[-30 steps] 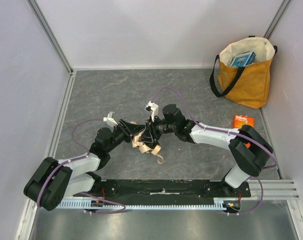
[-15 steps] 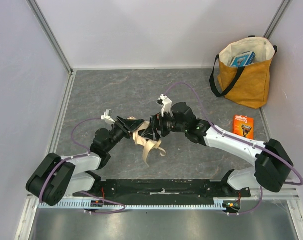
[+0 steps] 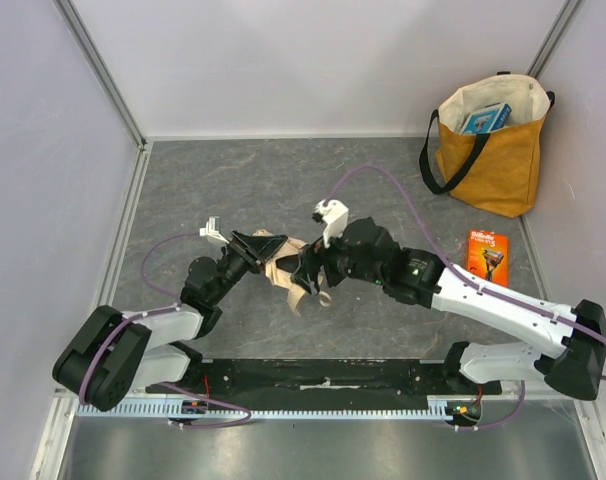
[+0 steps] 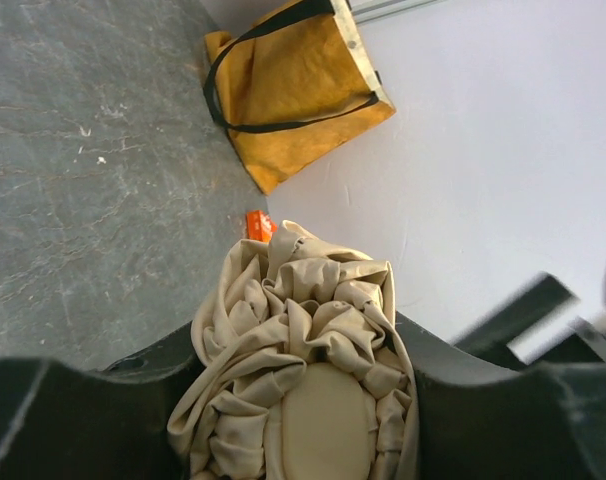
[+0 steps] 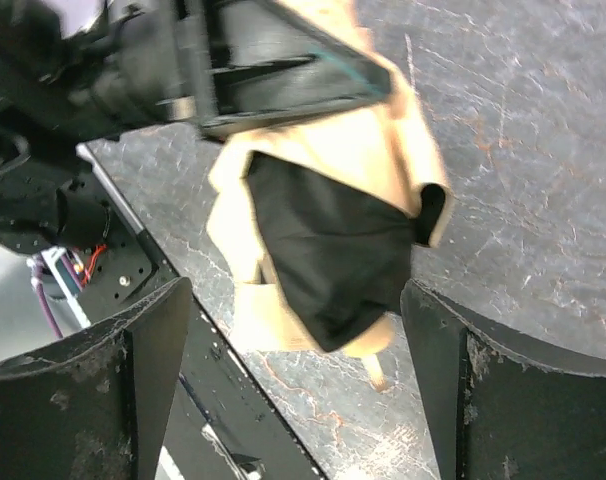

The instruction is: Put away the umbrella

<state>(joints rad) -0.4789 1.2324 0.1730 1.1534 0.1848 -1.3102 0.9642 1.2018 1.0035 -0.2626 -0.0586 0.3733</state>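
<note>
The beige umbrella (image 3: 291,283) is bunched up and held above the table between the two arms. My left gripper (image 3: 260,249) is shut on it; in the left wrist view the crumpled fabric (image 4: 303,380) fills the gap between the jaws. My right gripper (image 3: 308,267) is right next to the umbrella on its right side. In the right wrist view its fingers (image 5: 133,380) stand wide apart and empty, with the hanging fabric and a dark fold (image 5: 323,240) just beyond them. The shaft and knob handle are hidden.
A mustard-yellow tote bag (image 3: 488,155) with black straps stands open at the far right corner, a blue box (image 3: 486,118) inside. An orange pack (image 3: 486,252) lies on the table in front of it. Walls close in the left, back and right sides.
The right arm has stretched out, its elbow swinging right and down toward the near edge. The umbrella has shifted slightly toward the back and its dangling fabric hangs shorter.
</note>
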